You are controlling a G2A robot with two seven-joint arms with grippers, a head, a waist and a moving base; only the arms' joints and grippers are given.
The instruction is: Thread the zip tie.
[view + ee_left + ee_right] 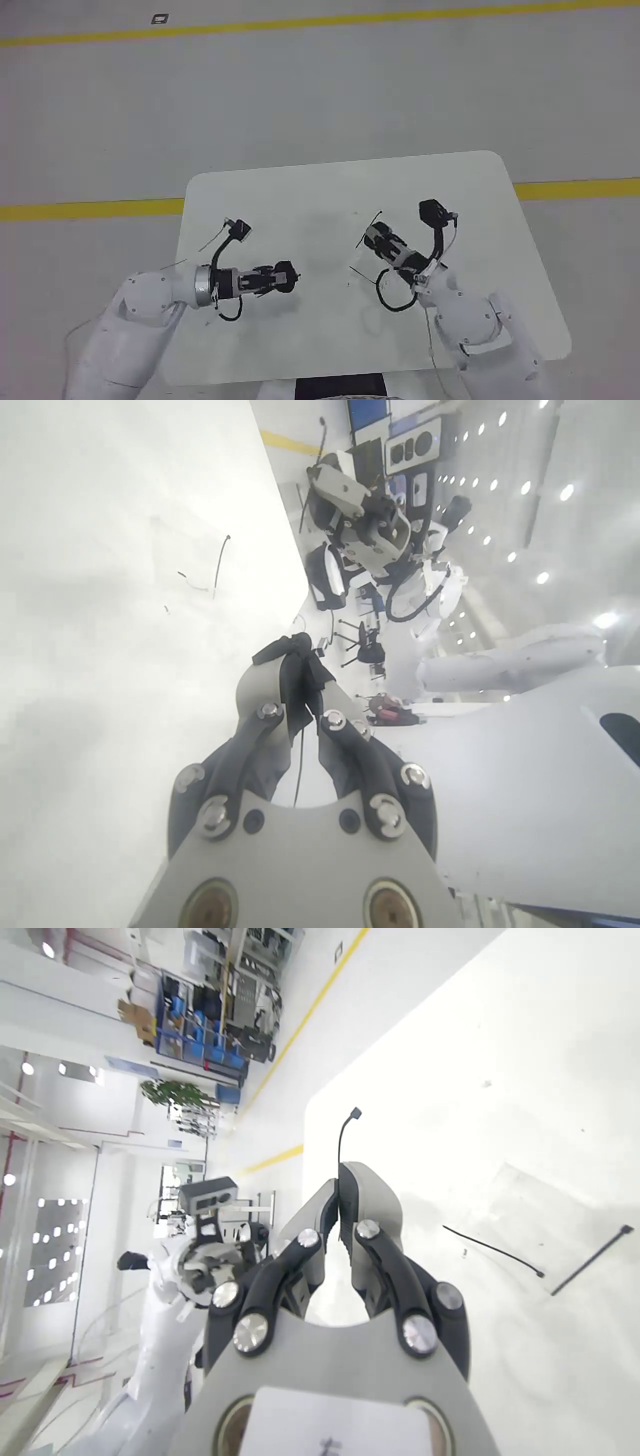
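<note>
Your right gripper is closed on a black zip tie, pinching its strap at the fingertips. The free end curves up and away from the fingers, with the square head at the tip. This gripper sits above the white table, a little right of its middle. Your left gripper is also closed, its black-covered fingertips pressed together. A thin black strip runs back from between them toward the wrist; you cannot tell whether it is a second tie. It sits over the near left part of the table, apart from the right one. Two loose ties lie flat on the table near each other.
</note>
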